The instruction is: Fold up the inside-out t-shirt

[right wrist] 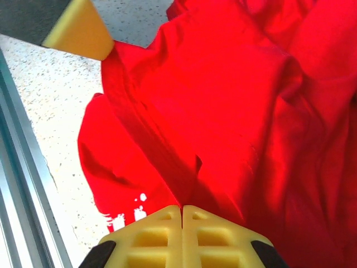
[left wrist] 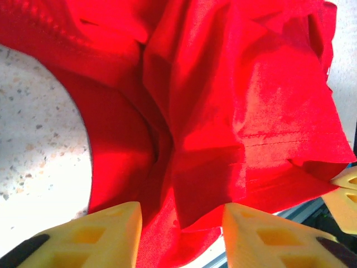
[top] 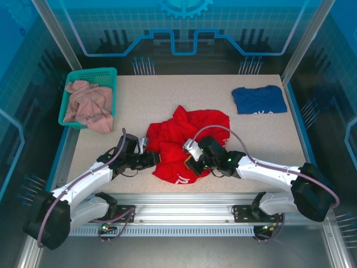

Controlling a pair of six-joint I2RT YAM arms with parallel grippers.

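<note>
Shirt (top: 189, 131) crumpled mid-worktop (top: 167, 92), toward near edge. Right tool (right wrist: 182, 211) clamped on fold. Left tool (left wrist: 181, 207) jaws apart, straddling cloth. Soft, limp, light, probably bunches. Better hold: hem or shoulder seams.

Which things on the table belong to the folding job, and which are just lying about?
Job in hand:
red t-shirt, crumpled mid-table
left gripper, open at its cloth
right gripper, shut on a fold of it

Lying about:
blue t-shirt, far right
pink garment, far left
green basket holding it
</note>
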